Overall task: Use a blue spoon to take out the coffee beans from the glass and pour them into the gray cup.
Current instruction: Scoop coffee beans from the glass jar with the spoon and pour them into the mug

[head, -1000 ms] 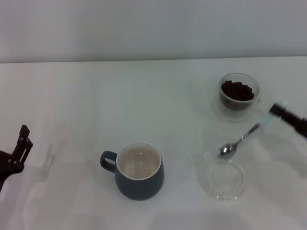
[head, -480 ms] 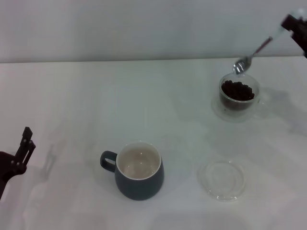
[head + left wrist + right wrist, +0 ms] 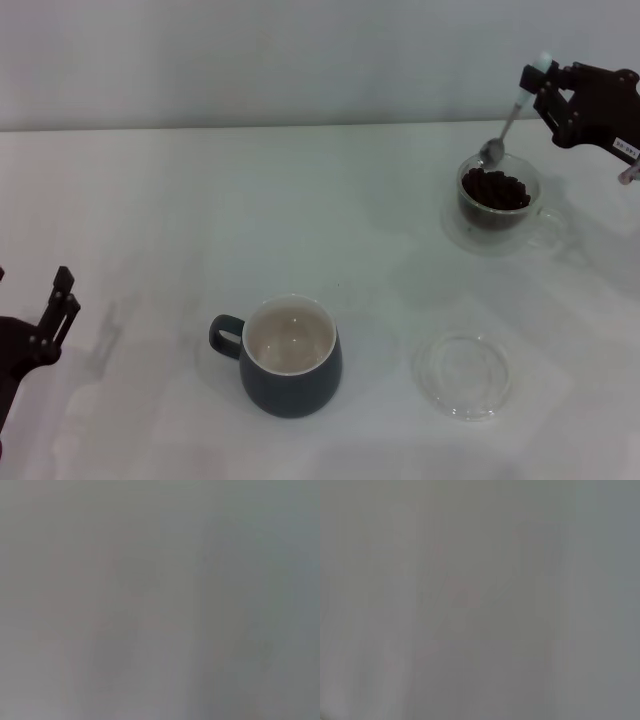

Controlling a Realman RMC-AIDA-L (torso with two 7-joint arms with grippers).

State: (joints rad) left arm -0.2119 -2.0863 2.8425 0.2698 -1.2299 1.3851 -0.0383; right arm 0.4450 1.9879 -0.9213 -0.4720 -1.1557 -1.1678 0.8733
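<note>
Leftmost, low at the counter's (image 3: 150, 200) near edge: left end effector (image 3: 52, 310), parked, two dark fingers parted around nothing. Further right, near the front: one gray cup (image 3: 291, 355), upright, loop handle turned toward the left end effector, cream inside bare. Right of that, just apart: one flat clear saucer (image 3: 464, 374). Behind the saucer, toward the back: one glass (image 3: 498, 200), upright, holding a dark heap of coffee beans (image 3: 494, 188). Directly over the glass's far rim: one blue spoon (image 3: 508, 125), tilted, silver bowl lowest and hanging just above the beans, pale handle end uppermost. Far right: right end effector (image 3: 542, 92), clenched on the spoon's handle, a small white label on its body, writing unreadable. Both wrist views: blank gray only.
</note>
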